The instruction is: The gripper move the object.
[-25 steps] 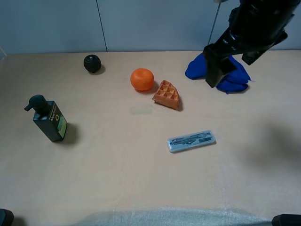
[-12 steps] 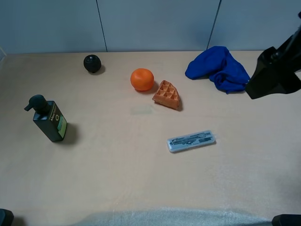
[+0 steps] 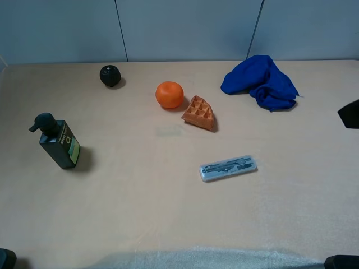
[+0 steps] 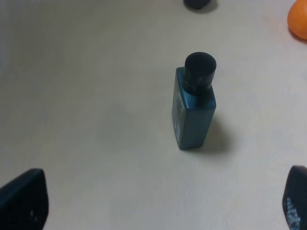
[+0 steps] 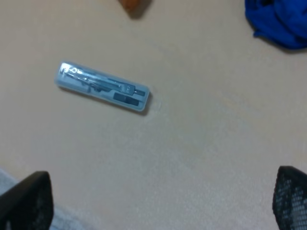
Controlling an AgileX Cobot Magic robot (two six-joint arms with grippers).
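The orange-brown toy waffle lies in the middle of the table, just right of the round orange fruit; only its edge shows in the right wrist view. Nothing holds it. My right gripper is open and empty, well away from the waffle, over bare table near the clear case. In the high view only a black part of the right arm shows at the right edge. My left gripper is open and empty, facing the dark green pump bottle.
The pump bottle stands at the left. A black ball sits at the back left, a crumpled blue cloth at the back right. The clear case lies in front of the waffle.
The right arm has swung from above the blue cloth to the right and has almost left the high view. The waffle and the other objects have not moved.
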